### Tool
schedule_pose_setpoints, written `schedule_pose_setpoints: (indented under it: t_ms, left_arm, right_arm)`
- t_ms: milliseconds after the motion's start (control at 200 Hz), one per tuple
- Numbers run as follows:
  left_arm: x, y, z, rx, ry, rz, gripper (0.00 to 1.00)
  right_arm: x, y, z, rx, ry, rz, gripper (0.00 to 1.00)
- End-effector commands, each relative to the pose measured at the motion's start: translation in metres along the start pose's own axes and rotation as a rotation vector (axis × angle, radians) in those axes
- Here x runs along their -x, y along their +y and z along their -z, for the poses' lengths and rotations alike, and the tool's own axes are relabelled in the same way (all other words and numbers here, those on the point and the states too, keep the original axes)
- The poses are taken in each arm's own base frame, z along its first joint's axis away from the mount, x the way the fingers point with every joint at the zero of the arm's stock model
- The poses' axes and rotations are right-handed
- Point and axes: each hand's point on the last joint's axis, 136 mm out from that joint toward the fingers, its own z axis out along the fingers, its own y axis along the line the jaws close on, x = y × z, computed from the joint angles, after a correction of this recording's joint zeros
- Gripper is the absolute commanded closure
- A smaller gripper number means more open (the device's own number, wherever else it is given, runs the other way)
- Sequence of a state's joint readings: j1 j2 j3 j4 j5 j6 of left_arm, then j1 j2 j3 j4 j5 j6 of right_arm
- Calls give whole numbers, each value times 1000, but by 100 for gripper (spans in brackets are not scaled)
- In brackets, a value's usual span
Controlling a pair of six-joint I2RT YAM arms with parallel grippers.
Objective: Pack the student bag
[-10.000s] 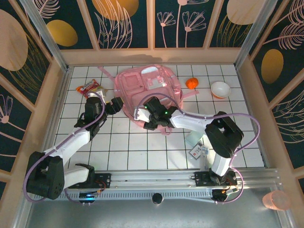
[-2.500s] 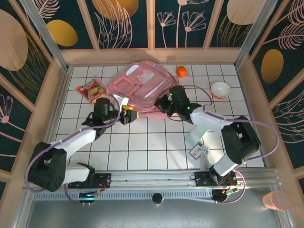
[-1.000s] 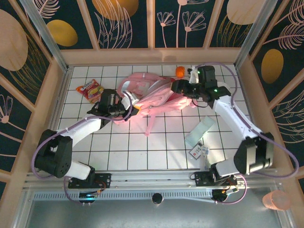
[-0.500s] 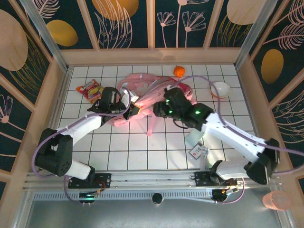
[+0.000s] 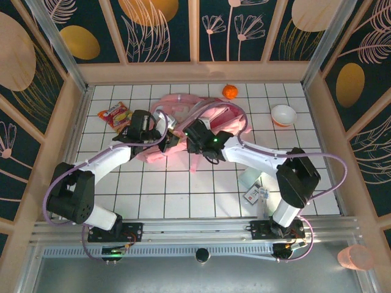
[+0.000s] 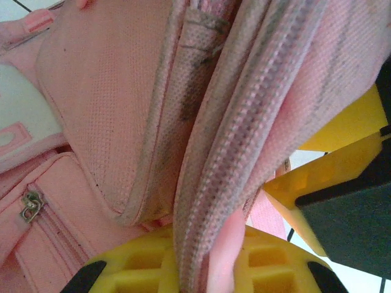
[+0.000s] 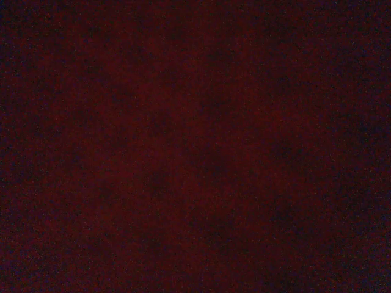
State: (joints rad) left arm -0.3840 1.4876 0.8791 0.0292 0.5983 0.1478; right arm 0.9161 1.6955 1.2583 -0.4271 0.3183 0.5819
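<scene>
The student bag [image 5: 211, 116] lies crumpled toward the back middle of the white gridded table [image 5: 165, 189]. Its pink fabric is bunched up, and one strap [image 5: 194, 160] trails toward the near side. The left gripper [image 5: 168, 139] is clamped on the bag's left-hand edge. In the left wrist view its yellow fingers [image 6: 269, 268] pinch a zippered seam (the fabric is folded between them). The right gripper [image 5: 193, 132] is pushed into the bag's near side, just beside the left one. Its fingers are still about half open and closing.

An orange [image 5: 230, 91] sits just behind the bag, near the back wall. A white bowl [image 5: 283, 114] stands well apart to the right, near the right rim. A snack packet [image 5: 114, 115] lies left of the bag, beside the left arm. A pale flat pack [image 5: 249, 178] and a small card [image 5: 255, 193] lie at the near right, beside the right arm. The near-left and near-middle squares are bare down to the rail [image 5: 201, 227].
</scene>
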Motion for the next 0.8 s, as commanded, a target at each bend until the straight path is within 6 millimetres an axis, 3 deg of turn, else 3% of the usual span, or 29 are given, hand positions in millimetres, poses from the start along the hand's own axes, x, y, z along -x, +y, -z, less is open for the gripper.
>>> schedule_pose_setpoints:
  t_ms: [0, 125, 370, 661, 796]
  left_arm:
    - [32, -19, 5, -109, -82, 1, 100]
    - [30, -18, 5, -108, -78, 1, 100]
    - [19, -12, 2, -72, -43, -6, 100]
    - [6, -2, 0, -16, 8, -28, 100]
    - [-1, 2, -1, 6, 35, -41, 100]
  right_arm:
    - [34, 16, 0, 33, -116, -10, 51]
    - [41, 11, 4, 12, -144, -24, 68]
    - [40, -24, 18, -53, -128, -51, 100]
    - [28, -85, 30, -95, -66, -80, 100]
    - [26, -99, 34, -58, -42, -69, 100]
